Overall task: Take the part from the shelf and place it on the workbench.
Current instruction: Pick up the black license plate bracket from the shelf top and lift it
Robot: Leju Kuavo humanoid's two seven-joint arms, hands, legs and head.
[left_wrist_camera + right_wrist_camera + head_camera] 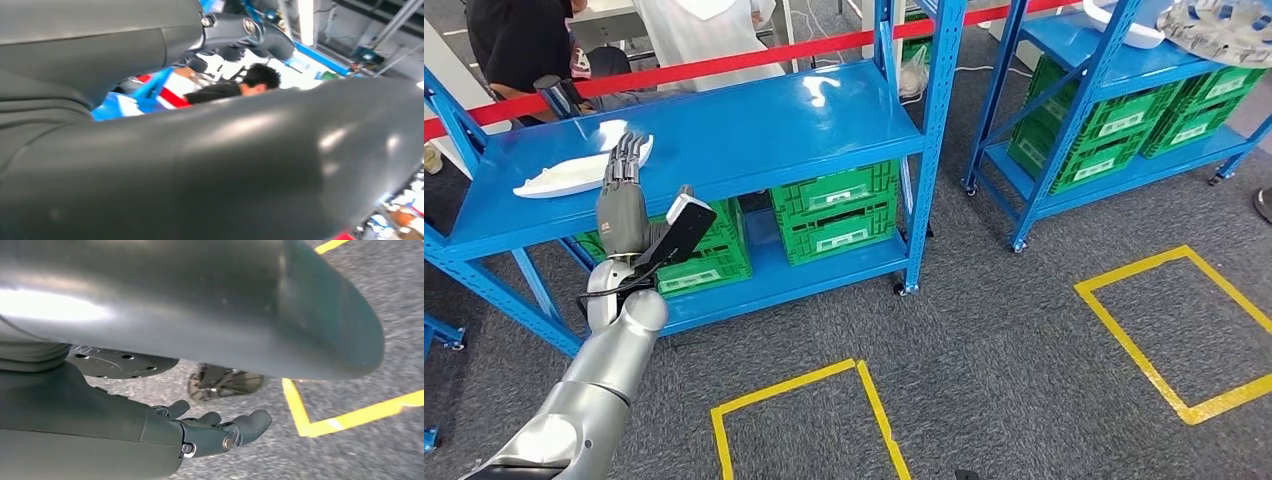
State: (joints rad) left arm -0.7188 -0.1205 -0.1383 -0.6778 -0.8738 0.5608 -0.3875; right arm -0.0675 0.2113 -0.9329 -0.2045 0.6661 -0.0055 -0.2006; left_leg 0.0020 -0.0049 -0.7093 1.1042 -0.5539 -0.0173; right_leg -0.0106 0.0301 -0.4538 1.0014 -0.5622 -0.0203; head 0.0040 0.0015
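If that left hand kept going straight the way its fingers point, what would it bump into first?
Most likely the white part lying on the blue shelf. The left hand points up toward it, and its fingertips already overlap the part in the head view, though depth is unclear, so contact cannot be told.

Three cameras: one high, two at the wrists
Head view looks forward and down on the blue metal shelf [724,130]; left wrist view is mostly blocked by a grey part of the robot; right wrist view faces grey carpet floor [350,450].

Bright overhead light is glaring off the blue shelf top [724,130] toward 12 o'clock. The left wrist view is blurring heavily up close, with highlights streaking across the grey thumb [225,165]; the background is overexposing at 1 o'clock.
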